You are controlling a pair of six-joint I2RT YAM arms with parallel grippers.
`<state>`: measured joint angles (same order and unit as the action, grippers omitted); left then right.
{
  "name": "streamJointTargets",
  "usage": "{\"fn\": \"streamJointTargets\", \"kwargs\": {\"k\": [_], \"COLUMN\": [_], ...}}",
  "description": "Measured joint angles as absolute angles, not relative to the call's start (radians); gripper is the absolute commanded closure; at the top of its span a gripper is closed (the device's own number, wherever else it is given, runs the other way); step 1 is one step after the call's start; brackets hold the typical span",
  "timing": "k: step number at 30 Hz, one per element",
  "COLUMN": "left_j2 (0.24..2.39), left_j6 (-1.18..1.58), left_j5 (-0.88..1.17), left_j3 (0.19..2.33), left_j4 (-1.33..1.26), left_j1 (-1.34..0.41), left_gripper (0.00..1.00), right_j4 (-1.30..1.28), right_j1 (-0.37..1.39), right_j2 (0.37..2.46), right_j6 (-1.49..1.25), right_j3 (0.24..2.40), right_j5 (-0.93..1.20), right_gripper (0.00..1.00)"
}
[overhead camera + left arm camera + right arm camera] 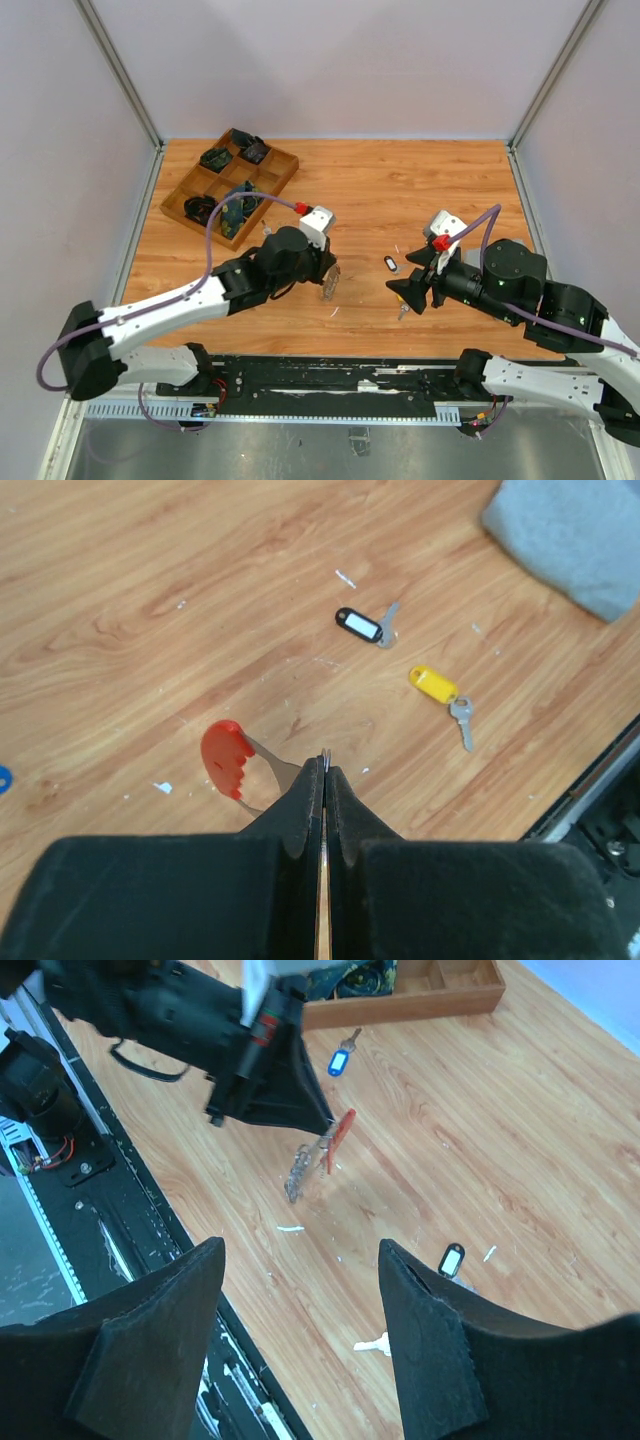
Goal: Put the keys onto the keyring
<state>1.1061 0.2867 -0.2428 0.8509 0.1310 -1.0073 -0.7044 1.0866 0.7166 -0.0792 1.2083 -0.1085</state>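
Note:
My left gripper (324, 772) is shut on a thin metal edge of the keyring, whose curved red plastic part (225, 758) sticks out to the left of the fingers. In the right wrist view the keyring (318, 1156) hangs from that gripper well above the wood, its glittery strap trailing down. A yellow-headed key (433, 685) and a black-tagged key (358, 624) lie on the table beyond it. My right gripper (300, 1250) stands open over the table with nothing between its fingers. A silver key blade (375, 1343) pokes out beside its right finger.
A blue-tagged key (338, 1060) lies near the wooden compartment tray (187, 192), which holds dark items at the back left. White scraps dot the wooden table (380, 190). The black rail (330, 378) runs along the near edge. Grey walls enclose three sides.

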Motion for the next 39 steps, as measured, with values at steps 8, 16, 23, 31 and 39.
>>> {"fn": "streamJointTargets", "kwargs": {"k": [8, 16, 23, 31, 39], "left_j2": [1.42, 1.36, 1.29, 1.096, 0.977], "left_j6": [0.239, 0.252, 0.324, 0.402, 0.461], "left_j5": [-0.099, -0.072, -0.073, -0.088, -0.104], "left_j3": [1.021, 0.9, 0.617, 0.446, 0.32], "left_j4": [0.054, -0.129, -0.224, -0.263, -0.278], "left_j1": [-0.971, -0.957, -0.937, -0.937, -0.937], "left_gripper": [0.99, 1.0, 0.98, 0.9, 0.96], "right_j4": [-0.715, -0.715, -0.715, -0.71, -0.727], "right_j1": [1.087, 1.087, 1.087, 1.087, 1.087], "right_j2": [0.698, 0.685, 0.699, 0.697, 0.787], "right_j6": [-0.107, -0.126, -0.131, -0.164, -0.199], "right_j3": [1.182, 1.139, 1.128, 1.082, 1.066], "right_j5": [-0.12, -0.123, -0.122, -0.128, -0.126], "right_gripper": [0.36, 0.36, 0.36, 0.35, 0.37]}}
